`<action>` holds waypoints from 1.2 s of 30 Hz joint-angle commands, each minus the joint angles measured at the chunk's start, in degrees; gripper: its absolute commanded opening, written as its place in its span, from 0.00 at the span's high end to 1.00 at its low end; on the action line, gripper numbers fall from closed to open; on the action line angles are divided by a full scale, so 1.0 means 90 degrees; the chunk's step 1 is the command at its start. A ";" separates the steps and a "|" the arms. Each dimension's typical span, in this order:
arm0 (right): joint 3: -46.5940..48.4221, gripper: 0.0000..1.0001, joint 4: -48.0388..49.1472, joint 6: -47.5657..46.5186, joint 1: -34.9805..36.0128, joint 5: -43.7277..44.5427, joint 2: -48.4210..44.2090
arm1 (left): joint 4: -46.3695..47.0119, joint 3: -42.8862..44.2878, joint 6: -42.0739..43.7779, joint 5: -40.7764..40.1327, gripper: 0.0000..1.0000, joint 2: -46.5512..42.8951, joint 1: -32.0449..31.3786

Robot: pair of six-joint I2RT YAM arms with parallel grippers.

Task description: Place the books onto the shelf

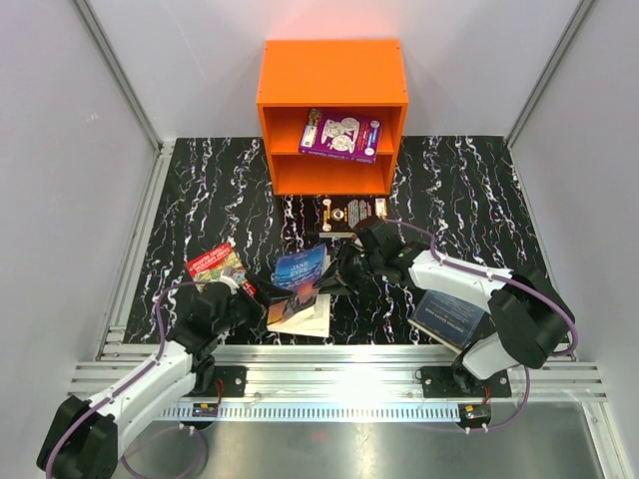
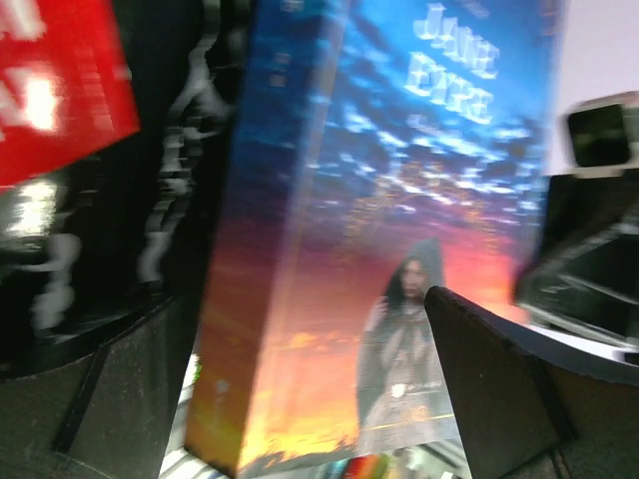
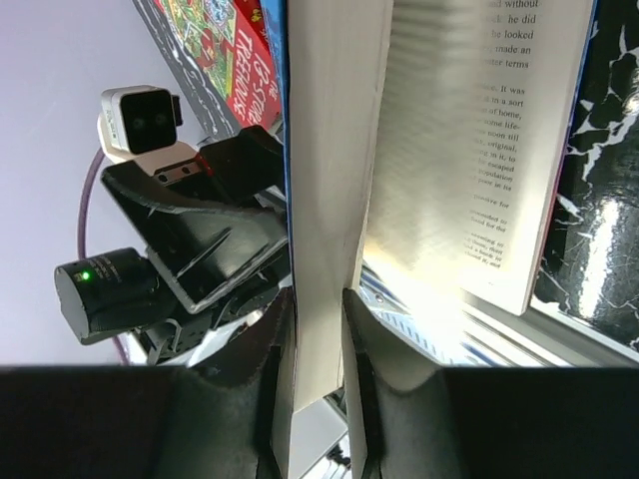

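**Right fingers [image 3: 278, 399] pinch pages of Jane Eyre book [image 1: 300, 284]**

Pressed onto a block of pages, they hold it half open at mid-frame on the marbled worktop [image 1: 459, 190]. Left fingers [image 2: 489, 399] stand spread wide beside its cover. A purple book [image 1: 340, 135] lies in the orange shelf [image 1: 332, 70], upper compartment; a black book [image 1: 349, 213], a red book [image 1: 215, 264] and a dark blue book [image 1: 449, 317] lie on the worktop.

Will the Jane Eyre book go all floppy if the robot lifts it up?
Probably floppy: the Jane Eyre book is a thick paperback, and some pages already splay away from the bunch the right gripper pinches. It likely isn't heavy, but the loose half may swing open when lifted.
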 commanded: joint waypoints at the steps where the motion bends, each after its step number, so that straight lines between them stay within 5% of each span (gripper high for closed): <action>1: 0.0565 1.00 0.0498 0.0302 -0.0049 -0.0409 -0.0190 | 0.1091 -0.0481 -0.0581 0.0161 0.01 -0.0269 -0.0022; 7: 0.0380 1.00 0.0380 0.0165 -0.0098 -0.0623 -0.0287 | 0.1537 -0.0432 -0.0737 0.0073 0.06 -0.0280 -0.0032; 15: -0.0538 1.00 0.0673 0.0204 -0.0098 -0.0633 -0.0580 | 0.1802 0.0660 0.0091 0.0571 1.00 0.1191 -0.0032; 18: -0.0364 1.00 0.0217 -0.0078 -0.0118 -0.0711 -0.0502 | 0.1354 0.1392 0.0414 0.0562 1.00 0.1652 -0.0081; 21: 0.0357 0.37 -0.1359 -0.0897 -0.0195 -0.0615 -0.0424 | 0.0068 0.2553 0.0736 -0.0130 1.00 0.1635 -0.0237; 22: 0.0572 0.01 -0.1900 -0.1180 -0.0244 -0.0208 -0.0521 | -0.0729 0.2885 0.0815 -0.0374 1.00 0.1596 -0.0334; 27: 0.1190 0.00 -0.3739 -0.1916 -0.0927 0.0383 -0.1379 | -0.3641 0.4790 -0.0002 -0.2610 1.00 0.1576 -0.0549; 32: 0.1171 0.00 -0.4015 -0.0834 -0.0967 0.0305 -0.2133 | -0.3862 0.4949 -0.1116 -0.3159 1.00 0.1847 -0.0618; 36: 0.0741 0.00 -0.2994 0.0475 -0.0734 0.0324 -0.2436 | -0.4047 0.5417 -0.1235 -0.3266 1.00 0.2687 -0.0861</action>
